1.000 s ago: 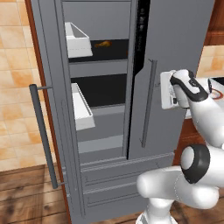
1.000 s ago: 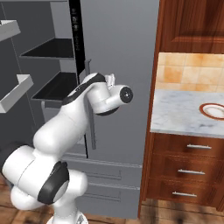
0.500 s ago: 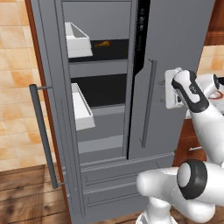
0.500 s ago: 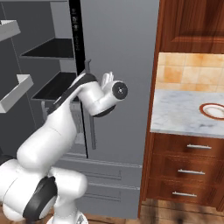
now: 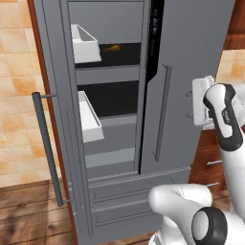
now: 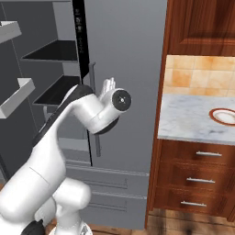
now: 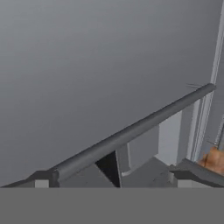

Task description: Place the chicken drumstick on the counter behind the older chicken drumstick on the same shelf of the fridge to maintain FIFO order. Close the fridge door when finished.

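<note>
The fridge (image 5: 191, 43) has its left door swung open and its right door shut. An orange-brown chicken drumstick (image 5: 113, 47) lies on the thin black upper shelf (image 5: 125, 54), which also appears in the right base view (image 6: 53, 51). My gripper (image 6: 109, 84) hovers close in front of the shut right door, beside its vertical bar handle (image 5: 161, 115). In the hand view the gripper (image 7: 113, 180) is open, with nothing between its fingertips (image 7: 41, 181), and the handle (image 7: 131, 131) crosses diagonally. The marble counter (image 6: 190, 120) lies to the right. The drumstick on the counter is out of view.
A brown-rimmed white plate (image 6: 224, 115) sits at the counter's right edge. White door bins (image 5: 86, 43) hang on the open left door, whose long handle (image 5: 47, 148) juts out. A deeper black shelf (image 5: 112, 98) sits lower. Wooden drawers (image 6: 197, 179) are under the counter.
My arm has folded downward, and the hand has shifted slightly right in front of the shut door. The fridge and the drumstick inside have not moved.
</note>
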